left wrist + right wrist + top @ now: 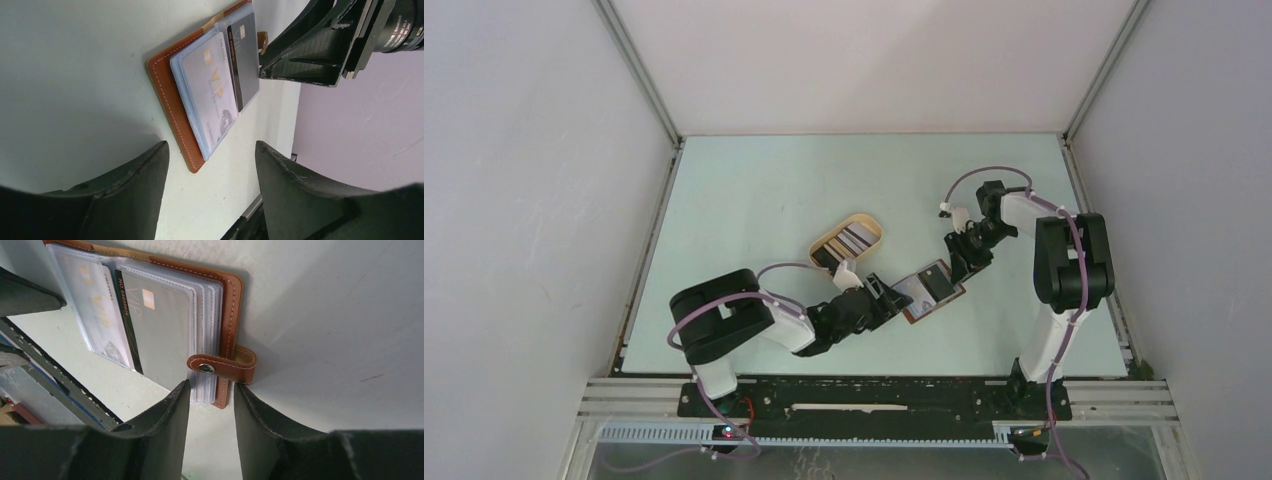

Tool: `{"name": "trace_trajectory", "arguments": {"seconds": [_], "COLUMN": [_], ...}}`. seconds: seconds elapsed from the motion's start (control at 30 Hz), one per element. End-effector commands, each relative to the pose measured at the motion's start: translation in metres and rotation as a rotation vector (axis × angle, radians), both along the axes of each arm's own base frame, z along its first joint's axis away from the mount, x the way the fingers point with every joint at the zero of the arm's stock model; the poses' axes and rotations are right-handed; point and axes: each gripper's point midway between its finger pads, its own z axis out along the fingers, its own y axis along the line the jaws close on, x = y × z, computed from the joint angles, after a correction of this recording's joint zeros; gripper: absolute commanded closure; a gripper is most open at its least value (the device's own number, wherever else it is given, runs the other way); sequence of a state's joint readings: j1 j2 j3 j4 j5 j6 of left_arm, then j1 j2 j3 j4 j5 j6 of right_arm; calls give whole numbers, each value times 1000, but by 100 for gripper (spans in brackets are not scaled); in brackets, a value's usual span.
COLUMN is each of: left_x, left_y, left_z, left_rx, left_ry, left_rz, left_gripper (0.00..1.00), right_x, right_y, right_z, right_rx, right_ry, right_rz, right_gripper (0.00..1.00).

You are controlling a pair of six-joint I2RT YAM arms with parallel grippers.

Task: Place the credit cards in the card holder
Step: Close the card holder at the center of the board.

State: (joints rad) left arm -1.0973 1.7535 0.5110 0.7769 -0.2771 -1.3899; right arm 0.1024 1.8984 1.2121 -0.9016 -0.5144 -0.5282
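The left gripper (212, 187) is spread wide and empty, just left of the open card holder (161, 82). The right gripper (211, 415) stands half apart at the snap tab (220, 366) on the holder's right edge; I cannot tell if it is pinching the tab. Two cards (212, 87) sit in the holder's clear sleeves. More cards (856, 238) lie in the tray (816, 248) just beyond.

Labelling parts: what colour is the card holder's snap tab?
The snap tab is reddish-brown with pale stitching, clearest in the right wrist view.
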Motion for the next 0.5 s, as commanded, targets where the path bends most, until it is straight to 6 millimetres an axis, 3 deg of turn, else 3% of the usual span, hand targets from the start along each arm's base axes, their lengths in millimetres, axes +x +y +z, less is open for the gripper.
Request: {"name": "trace_trajectory", "arguments": {"seconds": [0.0, 0.3, 0.47], "left_x": [-2, 0, 6], "left_y": [8, 9, 6], "left_z": [-29, -46, -44], "left_rx": [93, 122, 100], "left_ry": [81, 141, 120], "left_rz": [31, 47, 39], "left_gripper": [30, 28, 28], "right_x": [-3, -4, -5], "right_y": [4, 5, 6], "right_z": [-3, -3, -3], "right_rx": [23, 25, 22], "right_ry": [41, 50, 49], "right_rz": [-4, -3, 3], "right_gripper": [54, 54, 54]}}
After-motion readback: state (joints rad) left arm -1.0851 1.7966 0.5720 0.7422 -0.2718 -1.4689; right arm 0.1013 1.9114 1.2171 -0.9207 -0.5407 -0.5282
